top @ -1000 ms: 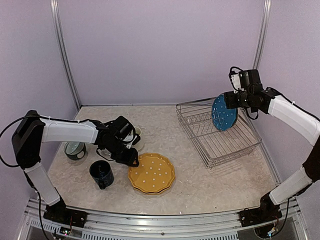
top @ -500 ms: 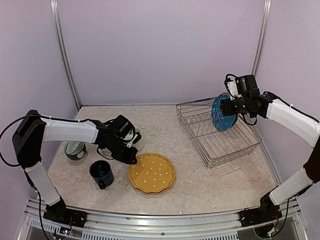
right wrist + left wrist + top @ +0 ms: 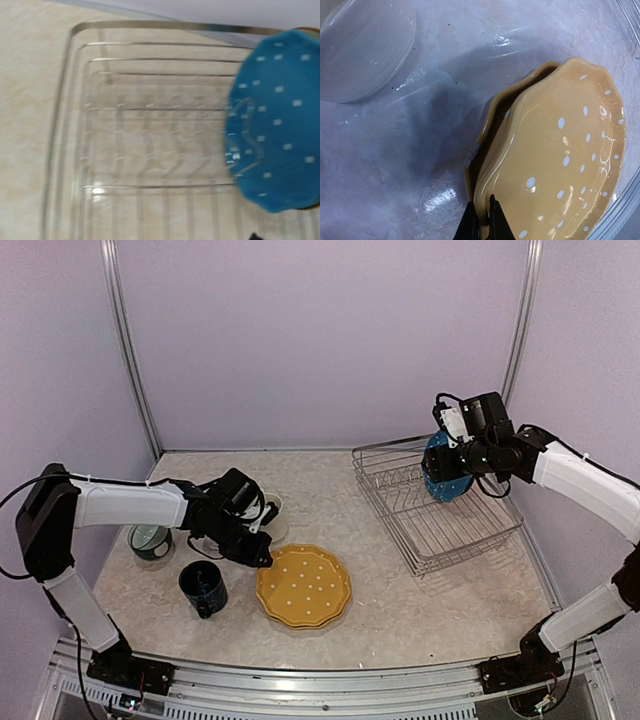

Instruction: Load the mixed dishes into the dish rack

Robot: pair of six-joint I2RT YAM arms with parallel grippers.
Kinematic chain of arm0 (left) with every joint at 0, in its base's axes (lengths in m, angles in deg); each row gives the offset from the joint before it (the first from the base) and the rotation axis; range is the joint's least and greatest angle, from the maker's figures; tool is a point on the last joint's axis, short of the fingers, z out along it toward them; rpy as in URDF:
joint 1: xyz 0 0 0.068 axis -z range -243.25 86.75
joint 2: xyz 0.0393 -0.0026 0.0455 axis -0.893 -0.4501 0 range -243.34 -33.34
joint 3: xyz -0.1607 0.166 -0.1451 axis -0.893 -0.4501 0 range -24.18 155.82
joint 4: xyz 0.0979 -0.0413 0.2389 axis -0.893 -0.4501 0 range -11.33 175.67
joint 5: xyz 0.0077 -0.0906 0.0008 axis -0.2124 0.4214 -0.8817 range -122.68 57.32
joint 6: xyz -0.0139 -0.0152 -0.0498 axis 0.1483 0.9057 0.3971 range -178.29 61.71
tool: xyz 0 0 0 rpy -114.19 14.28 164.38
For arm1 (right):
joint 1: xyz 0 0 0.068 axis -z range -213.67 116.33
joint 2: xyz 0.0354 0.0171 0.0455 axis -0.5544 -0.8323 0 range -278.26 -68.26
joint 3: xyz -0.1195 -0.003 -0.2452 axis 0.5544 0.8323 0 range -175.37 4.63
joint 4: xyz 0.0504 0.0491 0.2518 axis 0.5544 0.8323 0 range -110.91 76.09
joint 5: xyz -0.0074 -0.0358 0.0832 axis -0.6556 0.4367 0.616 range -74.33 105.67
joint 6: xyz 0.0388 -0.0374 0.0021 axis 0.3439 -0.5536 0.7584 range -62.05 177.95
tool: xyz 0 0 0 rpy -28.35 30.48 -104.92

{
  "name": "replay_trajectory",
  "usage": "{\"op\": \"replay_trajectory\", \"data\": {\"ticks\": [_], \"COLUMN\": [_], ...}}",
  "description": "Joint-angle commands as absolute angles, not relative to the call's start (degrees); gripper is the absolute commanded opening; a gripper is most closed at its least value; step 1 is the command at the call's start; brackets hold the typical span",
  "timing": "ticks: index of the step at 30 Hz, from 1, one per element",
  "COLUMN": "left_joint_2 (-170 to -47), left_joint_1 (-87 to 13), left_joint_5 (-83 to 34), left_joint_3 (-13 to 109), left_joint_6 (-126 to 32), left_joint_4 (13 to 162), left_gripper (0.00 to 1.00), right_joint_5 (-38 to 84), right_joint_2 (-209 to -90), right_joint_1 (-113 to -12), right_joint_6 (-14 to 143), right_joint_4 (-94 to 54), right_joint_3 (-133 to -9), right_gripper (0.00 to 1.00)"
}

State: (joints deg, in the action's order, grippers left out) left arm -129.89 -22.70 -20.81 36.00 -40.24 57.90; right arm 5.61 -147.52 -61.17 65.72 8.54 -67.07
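Note:
The yellow plate with white dots [image 3: 305,586] lies on the table, front centre. My left gripper [image 3: 263,554] is shut on its left rim; in the left wrist view the fingertips [image 3: 470,222] pinch the rim of the yellow plate [image 3: 555,150], which is tilted up a little. A second tan rim [image 3: 482,135] shows under it. The blue plate [image 3: 446,478] stands on edge in the silver dish rack [image 3: 470,530]. My right gripper [image 3: 436,462] hovers just left of the blue plate [image 3: 280,130], apart from it and open. Its fingers barely show in the right wrist view.
A dark blue mug [image 3: 203,587] stands left of the yellow plate, and a grey-teal cup [image 3: 150,540] further left. A pale glassy vessel [image 3: 273,510] [image 3: 365,45] sits behind my left gripper. The left half of the rack [image 3: 150,140] holds nothing.
My right gripper has moved a little left and down beside the blue plate; the plate still stands in the rack. My left gripper stays on the yellow plate's rim, shifted slightly.

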Motion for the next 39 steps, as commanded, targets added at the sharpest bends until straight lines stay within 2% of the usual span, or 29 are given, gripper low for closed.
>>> {"op": "replay_trajectory", "data": {"ticks": [1,6,15,27,39], "left_joint_2": [-124.2,-122.0,-120.0,-111.5,-107.7], "left_joint_1": [-24.0,-25.0,-25.4,-25.9,-26.0], "left_joint_5": [-15.5,-13.4,-10.1,-13.4,-16.3], "left_joint_3": [33.5,29.9,25.6,21.4,19.5], "left_joint_6": [-37.0,-33.1,-28.0,-25.8,-24.5], "left_joint_4": [63.3,69.1,76.4,80.1,81.8], "left_gripper": [0.00,0.00,0.00,0.00,0.00], "right_joint_5": [10.9,19.4,26.0,35.3,46.6], "right_joint_2": [-146.1,-147.3,-155.7,-163.6,-167.0], "right_joint_1": [-64.8,-70.3,-79.4,-82.1,-82.1], "right_joint_6": [69.3,74.4,80.8,88.5,99.5], "right_joint_4": [9.3,4.5,-2.9,-12.5,-30.1], "right_joint_3": [-65.4,-63.2,-61.0,-57.2,-50.5], "right_gripper": [0.74,0.76,0.78,0.78,0.70]}}
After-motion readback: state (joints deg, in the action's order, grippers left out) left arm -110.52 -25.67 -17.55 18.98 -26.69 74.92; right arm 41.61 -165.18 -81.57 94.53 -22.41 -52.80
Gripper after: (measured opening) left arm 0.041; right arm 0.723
